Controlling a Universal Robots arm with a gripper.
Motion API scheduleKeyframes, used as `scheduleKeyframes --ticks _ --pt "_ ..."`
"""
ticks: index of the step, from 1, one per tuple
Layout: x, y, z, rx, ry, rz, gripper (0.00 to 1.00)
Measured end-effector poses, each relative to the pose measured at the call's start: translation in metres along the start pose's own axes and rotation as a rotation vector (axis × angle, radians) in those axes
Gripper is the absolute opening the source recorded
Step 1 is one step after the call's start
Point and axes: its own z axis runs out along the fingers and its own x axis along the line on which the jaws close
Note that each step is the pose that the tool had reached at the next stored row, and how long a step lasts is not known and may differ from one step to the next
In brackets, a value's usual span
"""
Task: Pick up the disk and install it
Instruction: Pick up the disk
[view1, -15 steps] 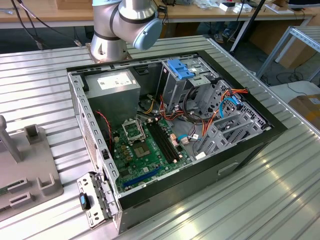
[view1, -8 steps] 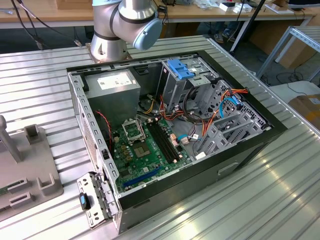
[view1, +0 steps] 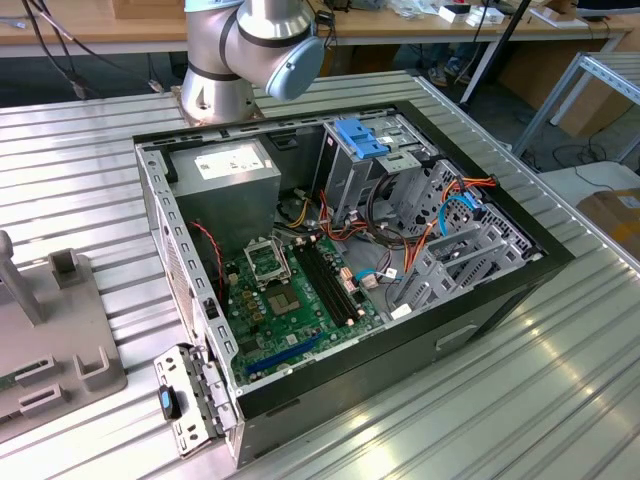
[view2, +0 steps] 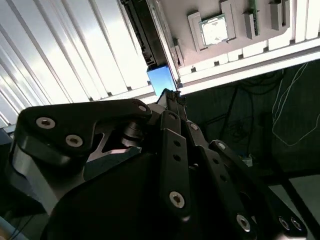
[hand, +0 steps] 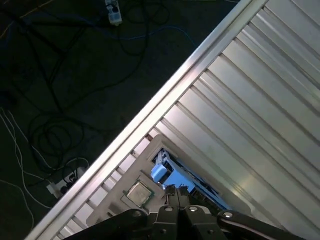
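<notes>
Silver arm (view1: 225, 60) with pale blue joint cap (view1: 297, 62); black linkage hand (view2: 170, 95) (silver screws)

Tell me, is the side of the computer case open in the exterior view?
Yes, the computer case lies on the ribbed table with its side open, leaving the green motherboard exposed.

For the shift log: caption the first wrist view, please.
Gripper close to the blue-framed disk at the grey fixture tray.
</notes>
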Motion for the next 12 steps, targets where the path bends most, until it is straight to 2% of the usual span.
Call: scheduleKeyframes --ticks 2,5,9,10,12 --pt "0.0 0.0 0.0 -0.0001 0.0011 -0.038 0.11" --pt "0.0 0.0 0.0001 -0.0004 0.0045 -0.166 0.11" --pt "0.0 0.0 0.0003 -0.0008 0.0074 -0.271 0.11" --pt "0.0 0.0 0.0003 -0.0009 0.0084 -0.305 0.11" --pt "0.0 0.0 0.0005 -0.0012 0.0109 -0.402 0.11"
